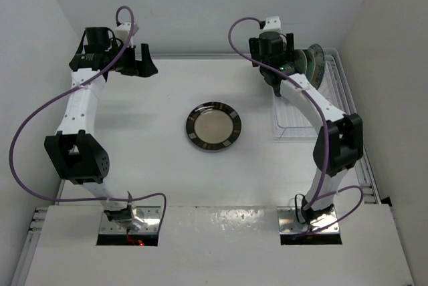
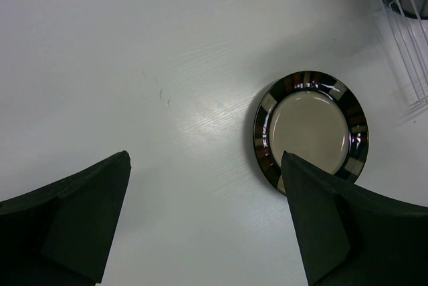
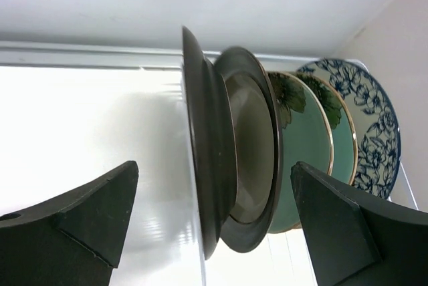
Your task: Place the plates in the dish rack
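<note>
a smooth, glossy white table (image 1: 154, 112) sits inside plain white walls (image 1: 200, 5). 1 round glazed plate (image 1: 213, 127), with a cream centre and a dark rim broken by brown and cream blocks, lies flat at mid-table, well apart from both arms. the white wire dish rack (image 1: 294, 129) stands at the far right edge. 5 round ceramic plates stand on edge in it, close together: 2 dark-rimmed cream plates (image 3: 207, 152), 2 mint-green flower plates (image 3: 304, 139), then 1 blue-and-white floral plate (image 3: 378, 132). the right gripper (image 3: 214, 169) is released, its black wedge fingers (image 3: 87, 212) spread wide either side of the nearest plates, touching none. the left gripper (image 2: 205, 166) hangs over the far left of the table, fingers spread, grasping nothing.
</note>
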